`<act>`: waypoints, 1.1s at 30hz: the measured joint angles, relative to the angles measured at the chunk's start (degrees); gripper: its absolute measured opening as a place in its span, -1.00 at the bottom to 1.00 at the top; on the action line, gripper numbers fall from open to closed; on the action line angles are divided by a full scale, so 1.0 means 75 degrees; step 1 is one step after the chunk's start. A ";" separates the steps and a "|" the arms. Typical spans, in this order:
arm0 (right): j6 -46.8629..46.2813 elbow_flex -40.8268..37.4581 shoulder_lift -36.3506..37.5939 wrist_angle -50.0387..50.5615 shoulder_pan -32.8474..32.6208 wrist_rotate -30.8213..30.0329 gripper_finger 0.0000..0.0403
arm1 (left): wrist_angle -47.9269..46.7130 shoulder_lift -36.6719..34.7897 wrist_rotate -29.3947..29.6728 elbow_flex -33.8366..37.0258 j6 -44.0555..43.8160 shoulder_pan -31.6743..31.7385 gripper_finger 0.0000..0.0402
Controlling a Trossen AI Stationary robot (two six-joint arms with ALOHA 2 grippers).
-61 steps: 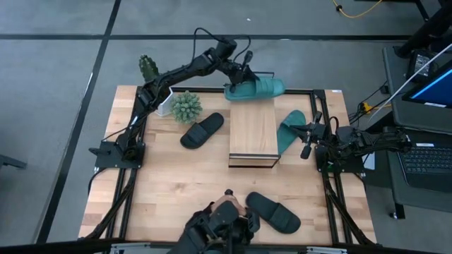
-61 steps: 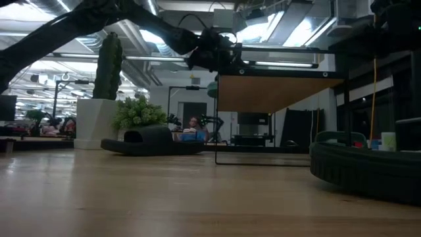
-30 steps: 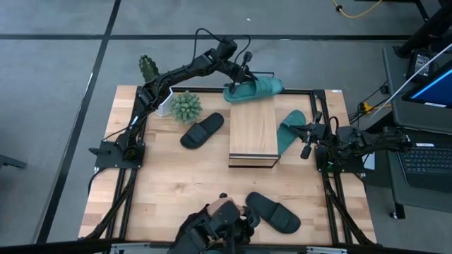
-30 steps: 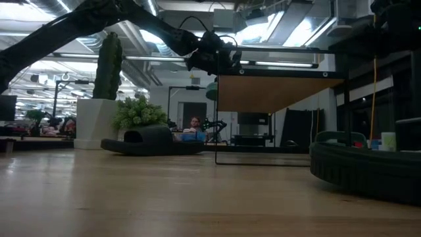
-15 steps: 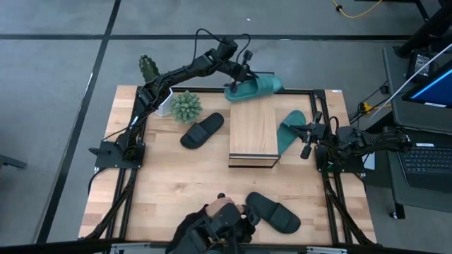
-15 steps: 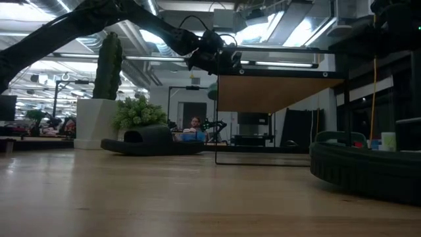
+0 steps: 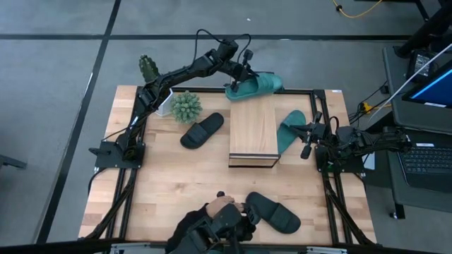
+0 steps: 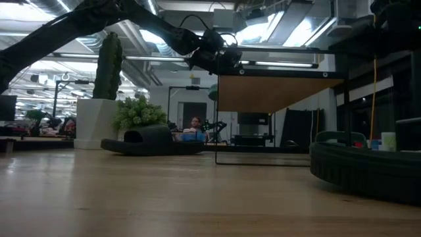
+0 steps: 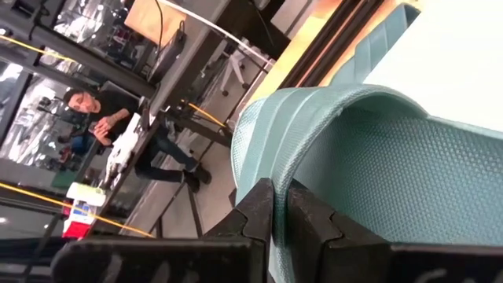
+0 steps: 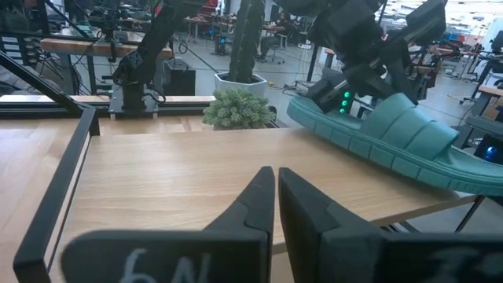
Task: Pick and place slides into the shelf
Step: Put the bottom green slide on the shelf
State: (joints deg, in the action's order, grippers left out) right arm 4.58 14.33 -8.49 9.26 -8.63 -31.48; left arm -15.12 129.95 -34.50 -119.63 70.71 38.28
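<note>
My left gripper (image 7: 242, 76) reaches over the table's far edge, shut on a teal slide (image 7: 257, 86) that hangs tilted just beyond the far end of the shelf (image 7: 253, 134). The second teal slide (image 7: 288, 131) leans against the shelf's right side. One black slide (image 7: 202, 130) lies left of the shelf, another (image 7: 272, 212) near the front edge. My right gripper (image 7: 308, 134) waits shut at the table's right side, level with the shelf top (image 10: 196, 189). My left gripper pinches the edge of the teal slide's wide strap (image 9: 271, 157) between its two fingers (image 9: 255, 212). The fingers come from the table's left, slanting slightly down. The slide (image 10: 393, 134) is lifted and tilted; whether its lower end touches the shelf top I cannot tell.
A small green plant (image 7: 186, 106) and a tall cactus (image 7: 148, 68) in a white pot stand at the far left. A person's hand (image 7: 217, 207) is at the near edge beside the front black slide. A laptop (image 7: 427, 92) sits off the table's right.
My left gripper has turned slightly in place, and the teal slide has tipped a little with it, still held. The person's hand at the near edge has shifted toward the left.
</note>
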 joint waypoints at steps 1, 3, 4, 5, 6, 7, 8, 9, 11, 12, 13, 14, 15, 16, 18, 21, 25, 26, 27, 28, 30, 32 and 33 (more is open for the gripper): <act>0.0000 0.0000 0.0000 0.0000 0.0001 0.0003 -0.88 | 0.0050 0.0000 0.0026 0.0000 0.0010 0.0000 -0.90; 0.0000 0.0000 0.0000 0.0000 -0.0002 0.0000 -0.88 | 0.0113 0.0000 0.0109 0.0000 0.0013 -0.0007 -0.90; -0.0001 0.0000 0.0000 0.0000 0.0001 0.0001 -0.88 | 0.0149 0.0000 0.0127 0.0000 0.0013 -0.0012 -0.90; 0.0000 0.0000 0.0000 0.0000 0.0001 0.0003 -0.88 | 0.0213 0.0000 0.0128 0.0000 0.0006 -0.0012 -0.90; 0.0000 0.0000 0.0000 0.0000 0.0001 0.0003 -0.88 | 0.0246 0.0000 0.0128 0.0000 -0.0039 -0.0012 -0.90; 0.0000 0.0000 0.0000 0.0000 0.0000 0.0000 -0.88 | 0.0249 0.0000 0.0128 0.0000 -0.0164 -0.0016 -0.90; 0.0000 0.0000 0.0000 0.0000 0.0000 0.0002 -0.88 | 0.0249 0.0000 0.0128 0.0000 -0.0296 -0.0029 -0.90; 0.0000 0.0000 0.0000 0.0000 0.0001 0.0000 -0.88 | 0.0249 0.0000 0.0128 0.0000 -0.0377 -0.0029 -0.90; -0.0002 0.0000 0.0000 0.0000 0.0000 0.0001 -0.88 | 0.0248 0.0000 0.0135 0.0000 -0.0390 -0.0056 -0.90; -0.0002 0.0000 0.0000 0.0000 -0.0002 0.0003 -0.88 | 0.0246 0.0000 0.0151 0.0000 -0.0395 -0.0071 -0.90; 0.0000 0.0000 0.0000 0.0000 0.0000 0.0002 -0.88 | 0.0243 0.0000 0.0160 0.0000 -0.0396 -0.0079 -0.90; 0.0000 0.0000 0.0000 0.0000 0.0001 0.0000 -0.88 | 0.0244 0.0000 0.0159 0.0000 -0.0400 -0.0079 -0.90; -0.0003 0.0000 0.0000 0.0000 -0.0002 0.0000 -0.88 | 0.0247 0.0000 0.0157 0.0000 -0.0393 -0.0080 -0.90; 0.0000 0.0000 0.0000 0.0000 -0.0001 0.0003 -0.88 | 0.0253 0.0000 0.0155 0.0000 -0.0383 -0.0085 -0.90; 0.0000 0.0000 0.0000 0.0000 -0.0002 0.0000 -0.88 | 0.0261 -0.0003 0.0143 0.0000 -0.0389 -0.0085 -0.89; 0.0000 0.0003 0.0000 0.0000 -0.0001 0.0002 -0.88 | 0.0243 -0.0003 0.0017 0.0000 -0.0522 -0.0082 -0.83; 0.0000 0.0001 0.0000 0.0001 0.0000 0.0003 -0.88 | 0.0252 -0.0003 -0.0314 0.0000 -0.0855 -0.0076 -0.62; 0.0000 0.0001 0.0000 0.0000 -0.0002 0.0003 -0.88 | 0.0252 -0.0003 -0.0344 0.0000 -0.0901 -0.0076 -0.56; 0.0000 0.0000 0.0000 0.0001 -0.0001 0.0003 -0.88 | 0.0255 -0.0003 -0.0341 0.0000 -0.0911 -0.0076 -0.49; 0.0000 0.0003 0.0000 0.0000 0.0001 0.0003 -0.88 | 0.0255 -0.0003 -0.0319 0.0000 -0.0899 -0.0073 -0.43; 0.0000 0.0001 0.0000 0.0000 -0.0001 0.0003 -0.88 | 0.0252 -0.0003 -0.0101 0.0000 -0.0774 -0.0073 -0.32; 0.0000 0.0000 0.0000 0.0000 -0.0002 0.0003 -0.88 | 0.0254 -0.0003 0.0136 0.0000 -0.0602 -0.0073 -0.25; 0.0000 0.0000 0.0000 0.0003 -0.0002 0.0003 -0.88 | 0.0255 -0.0003 0.0160 0.0000 -0.0578 -0.0073 -0.22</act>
State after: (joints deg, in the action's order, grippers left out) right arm 4.58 14.33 -8.49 9.28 -8.64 -31.46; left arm -13.21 129.93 -33.30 -119.63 66.37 37.74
